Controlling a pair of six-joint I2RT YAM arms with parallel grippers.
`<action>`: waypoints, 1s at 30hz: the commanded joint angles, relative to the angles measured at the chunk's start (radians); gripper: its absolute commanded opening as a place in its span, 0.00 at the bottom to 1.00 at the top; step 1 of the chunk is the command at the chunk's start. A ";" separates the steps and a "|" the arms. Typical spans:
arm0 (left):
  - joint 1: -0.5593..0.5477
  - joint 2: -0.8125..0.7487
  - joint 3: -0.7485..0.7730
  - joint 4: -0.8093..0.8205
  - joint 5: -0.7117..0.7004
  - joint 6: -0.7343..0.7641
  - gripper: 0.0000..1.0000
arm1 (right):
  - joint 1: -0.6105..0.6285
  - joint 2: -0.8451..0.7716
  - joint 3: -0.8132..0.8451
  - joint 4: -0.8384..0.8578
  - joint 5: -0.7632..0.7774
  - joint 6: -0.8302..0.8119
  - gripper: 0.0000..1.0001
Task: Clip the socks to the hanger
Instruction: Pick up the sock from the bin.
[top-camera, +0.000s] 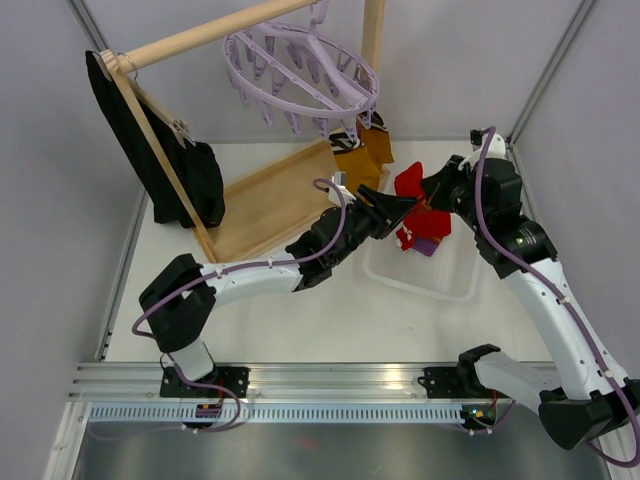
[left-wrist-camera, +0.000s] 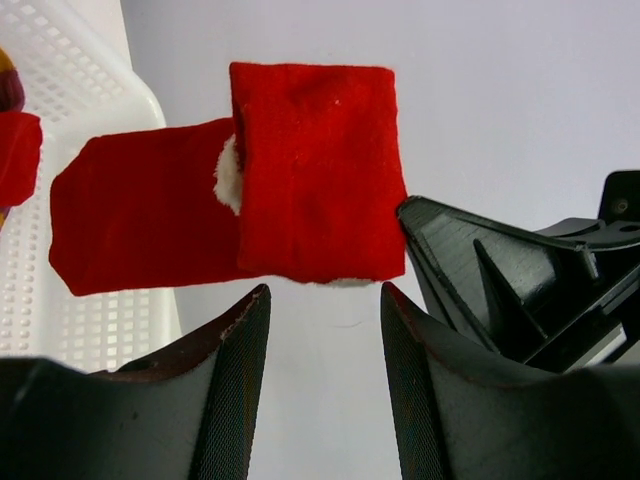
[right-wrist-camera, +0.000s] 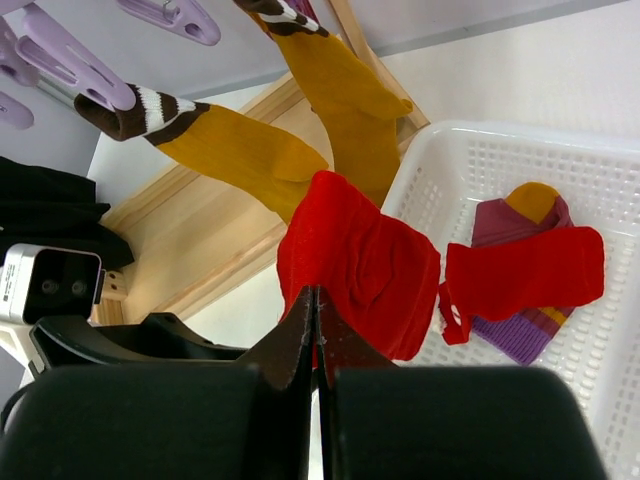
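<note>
Black textured fingers (left-wrist-camera: 230, 380) of the left gripper (left-wrist-camera: 325, 300) are seen partly apart, nothing between them, just below a folded red fleece sock (left-wrist-camera: 315, 170) with white trim. That sock is pinched at one edge by the right gripper (right-wrist-camera: 316, 300), its jaws pressed fully together, beside a white perforated plastic basket (right-wrist-camera: 470, 160). A second red sock (right-wrist-camera: 530, 270) and a purple-and-mustard sock (right-wrist-camera: 520, 335) are seen lying in the basket. Two mustard-yellow socks (right-wrist-camera: 240, 150) are clipped to the round lavender plastic peg hanger (top-camera: 300, 62).
</note>
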 joint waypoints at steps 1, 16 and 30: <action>-0.005 0.015 0.058 0.073 -0.022 -0.042 0.54 | 0.003 -0.029 -0.007 0.011 -0.021 -0.031 0.00; 0.019 0.049 0.050 0.115 0.004 -0.055 0.54 | 0.005 -0.061 -0.024 -0.032 -0.054 -0.070 0.00; 0.030 0.055 0.058 0.142 0.030 -0.039 0.50 | 0.005 -0.085 -0.059 -0.057 -0.061 -0.092 0.00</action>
